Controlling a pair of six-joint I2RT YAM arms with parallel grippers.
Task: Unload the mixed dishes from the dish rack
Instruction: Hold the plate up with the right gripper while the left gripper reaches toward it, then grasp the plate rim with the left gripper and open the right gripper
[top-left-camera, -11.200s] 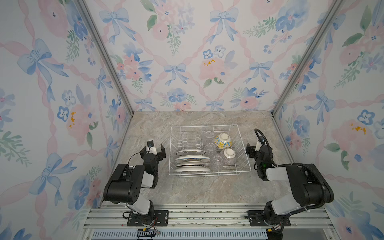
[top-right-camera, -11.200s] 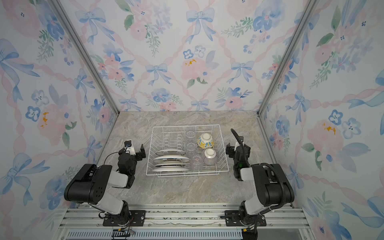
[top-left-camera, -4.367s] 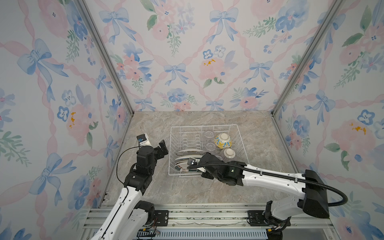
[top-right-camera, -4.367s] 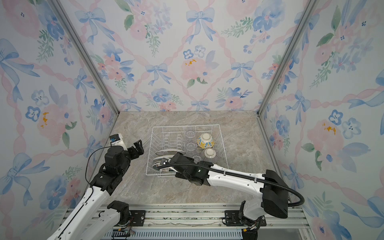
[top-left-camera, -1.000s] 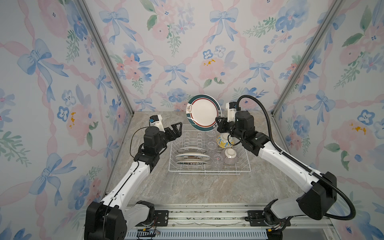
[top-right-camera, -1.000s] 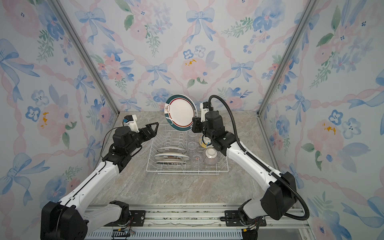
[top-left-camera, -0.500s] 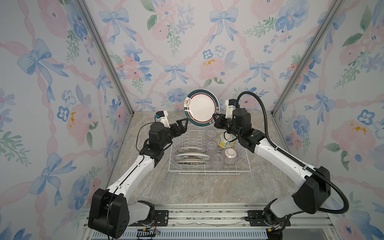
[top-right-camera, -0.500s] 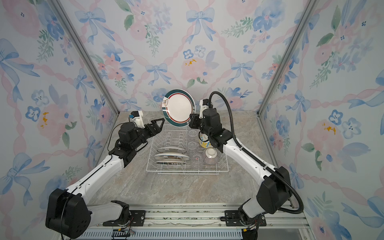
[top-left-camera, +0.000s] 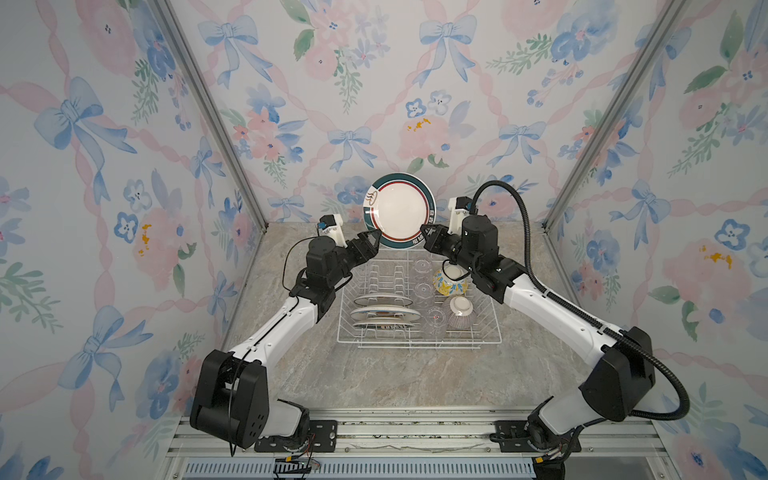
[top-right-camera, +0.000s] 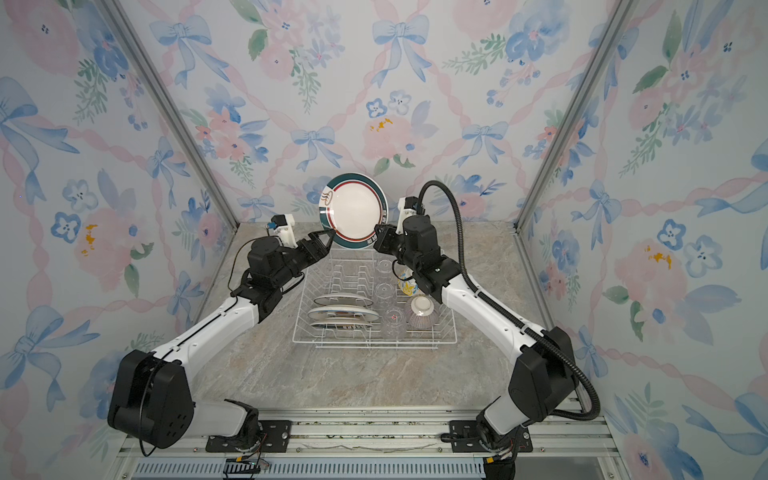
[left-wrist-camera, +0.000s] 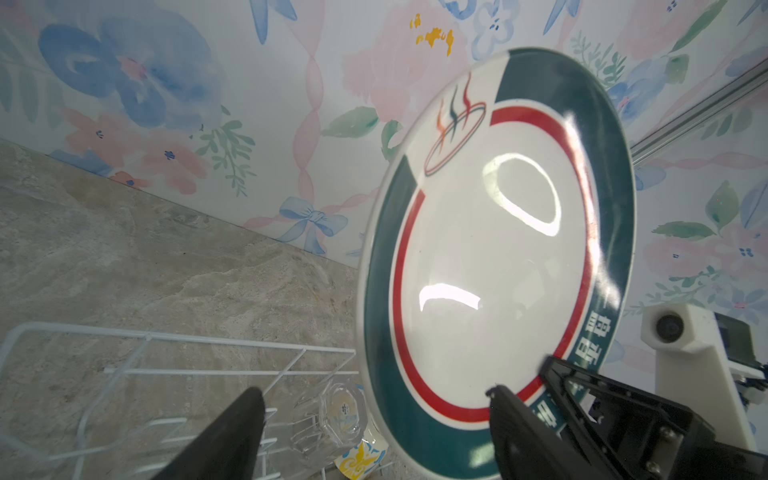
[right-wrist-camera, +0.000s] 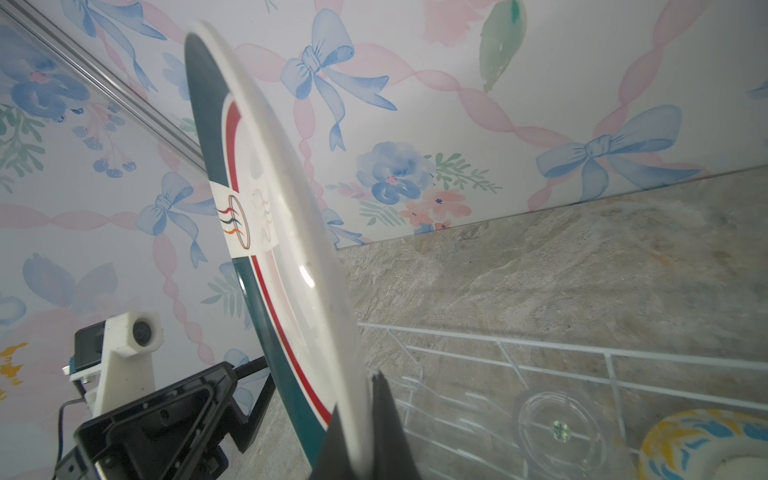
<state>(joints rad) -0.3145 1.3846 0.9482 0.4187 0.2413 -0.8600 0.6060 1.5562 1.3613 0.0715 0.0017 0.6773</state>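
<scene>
A white plate (top-left-camera: 400, 210) with a green and red rim band stands upright in the air above the dish rack's (top-left-camera: 419, 341) far edge. My right gripper (top-left-camera: 426, 233) is shut on its lower right rim, seen edge-on in the right wrist view (right-wrist-camera: 357, 392). My left gripper (top-left-camera: 372, 241) is open at the plate's lower left rim, and its fingers (left-wrist-camera: 232, 432) straddle the edge of the plate (left-wrist-camera: 490, 257). Three plates (top-left-camera: 384, 311), three clear glasses (top-left-camera: 434, 318), a yellow-blue floral bowl (top-left-camera: 451, 283) and a grey-striped bowl (top-left-camera: 459, 309) stay in the rack.
The rack (top-right-camera: 374, 345) sits mid-table on the marble-look top. The wallpapered back wall stands close behind the raised plate (top-right-camera: 353, 212). Bare tabletop (top-left-camera: 291, 257) lies to the rack's left, to its right, and in front toward the arm bases.
The right gripper has carried the plate up out of the rack and toward the back wall. The left arm has risen toward it, bringing its open jaws around the plate's lower left rim, and they have narrowed a little.
</scene>
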